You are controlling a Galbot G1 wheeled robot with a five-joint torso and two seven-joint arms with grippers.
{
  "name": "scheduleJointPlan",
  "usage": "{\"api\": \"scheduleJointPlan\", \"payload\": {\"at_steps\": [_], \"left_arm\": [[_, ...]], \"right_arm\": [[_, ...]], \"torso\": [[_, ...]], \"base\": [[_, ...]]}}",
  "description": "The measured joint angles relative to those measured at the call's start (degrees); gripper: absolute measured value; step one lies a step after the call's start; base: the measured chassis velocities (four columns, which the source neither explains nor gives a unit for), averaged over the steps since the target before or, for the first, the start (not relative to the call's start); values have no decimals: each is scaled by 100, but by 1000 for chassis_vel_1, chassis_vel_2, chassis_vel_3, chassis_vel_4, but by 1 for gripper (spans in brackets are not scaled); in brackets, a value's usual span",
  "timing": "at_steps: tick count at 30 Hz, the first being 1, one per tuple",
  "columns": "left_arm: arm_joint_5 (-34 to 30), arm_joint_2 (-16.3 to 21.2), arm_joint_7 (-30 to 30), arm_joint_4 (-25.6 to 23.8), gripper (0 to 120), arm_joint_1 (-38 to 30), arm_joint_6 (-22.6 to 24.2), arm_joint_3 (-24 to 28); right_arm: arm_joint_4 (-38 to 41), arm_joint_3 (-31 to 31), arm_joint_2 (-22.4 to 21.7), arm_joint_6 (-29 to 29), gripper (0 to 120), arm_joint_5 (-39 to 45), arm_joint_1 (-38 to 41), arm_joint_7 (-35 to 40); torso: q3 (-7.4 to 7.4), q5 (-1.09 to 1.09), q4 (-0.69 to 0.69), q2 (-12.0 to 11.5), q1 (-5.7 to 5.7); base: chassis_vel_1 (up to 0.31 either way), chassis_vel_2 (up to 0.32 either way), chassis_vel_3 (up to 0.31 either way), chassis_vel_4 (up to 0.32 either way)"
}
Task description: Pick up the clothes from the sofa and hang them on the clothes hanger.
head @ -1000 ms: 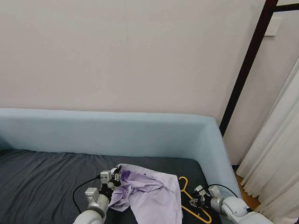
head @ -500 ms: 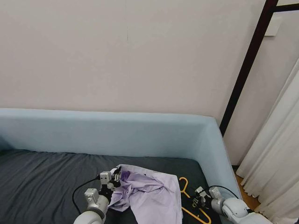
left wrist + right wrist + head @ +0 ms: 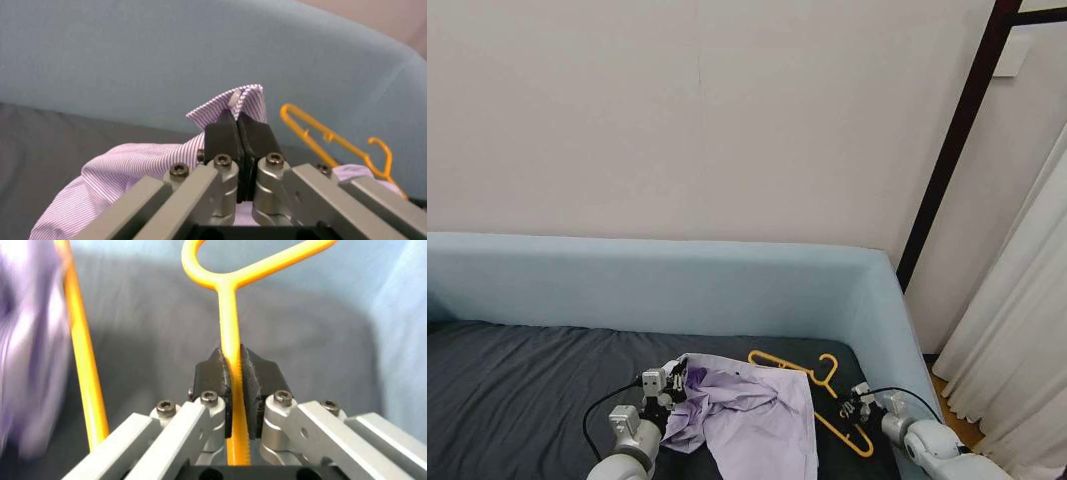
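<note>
Left gripper (image 3: 238, 117): clamped on the shirt (image 3: 757, 425) collar, low over the sofa (image 3: 677, 285) seat
Right gripper (image 3: 233, 362): pinching the hanger (image 3: 787, 364) by one shoulder arm
Relation: hanger lies just right of the shirt, one arm reaching left toward the collar

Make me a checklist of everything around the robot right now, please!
Surface: dark grey sofa seat with a pale blue backrest.
Job's things: purple striped shirt crumpled on the seat; orange hanger beside it.
Clutter: nothing seen.
Grippers: left gripper fingers shut on the shirt's edge; right gripper fingers shut on the hanger's shoulder arm near the hook.
Cables: black cable looping by each arm.
Surroundings: plain wall, dark pole, white curtain.
</note>
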Motion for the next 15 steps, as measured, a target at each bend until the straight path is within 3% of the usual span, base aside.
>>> {"api": "scheduleJointPlan", "payload": {"at_steps": [8, 15], "left_arm": [[-1, 39, -4, -52, 0, -13, 8, 5], [46, 26, -3, -67, 0, -34, 25, -21]], "right_arm": [[648, 108, -114, 357, 5, 219, 91, 928], [1794, 342, -367, 716, 5, -1090, -701, 1826]], "torso": [[0, 1, 0, 0, 0], [0, 1, -2, 0, 0]], "base": [[0, 0, 0, 0], [0, 0, 0, 0]]}}
